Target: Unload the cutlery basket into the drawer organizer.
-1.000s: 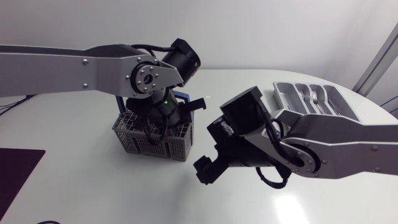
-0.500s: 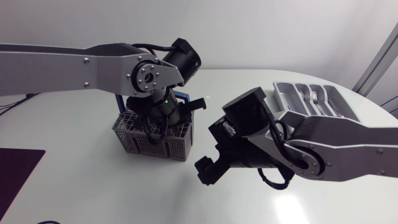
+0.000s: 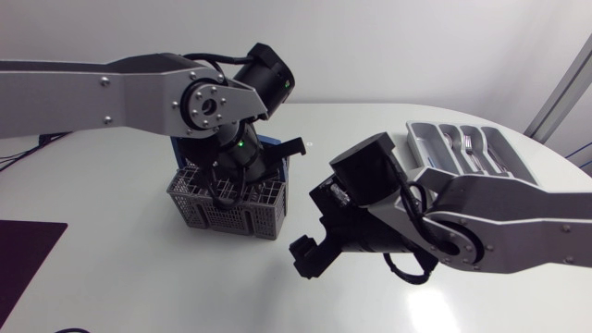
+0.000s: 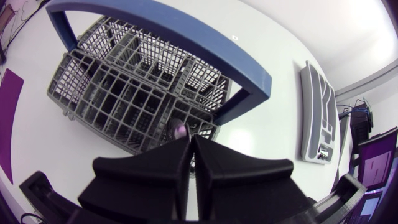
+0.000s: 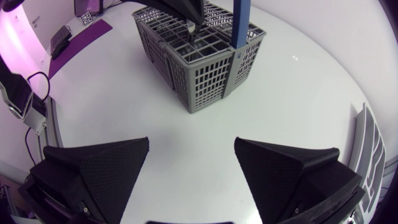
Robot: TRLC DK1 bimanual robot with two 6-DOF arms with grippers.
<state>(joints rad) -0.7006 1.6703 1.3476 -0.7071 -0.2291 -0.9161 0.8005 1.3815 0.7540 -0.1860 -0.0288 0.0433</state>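
Grey cutlery basket (image 3: 227, 205) with blue handle sits mid-counter (image 3: 120, 268); left arm bends steeply down over it; left hand (image 4: 189, 142) narrow, fingers nearly touching, seemingly pinching a thin cutlery piece (image 4: 180, 129) inside a compartment; right hand (image 5: 192, 142) hovers spread wide near the basket; drawer organizer (image 3: 421, 143) holding forks at the counter's right end, well apart.

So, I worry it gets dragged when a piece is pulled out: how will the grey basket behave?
Probably light for its size: the basket is open grey mesh. It might slide or lift off the smooth white table if a piece snags. Tipping seems less likely: its base looks broad beside its height.
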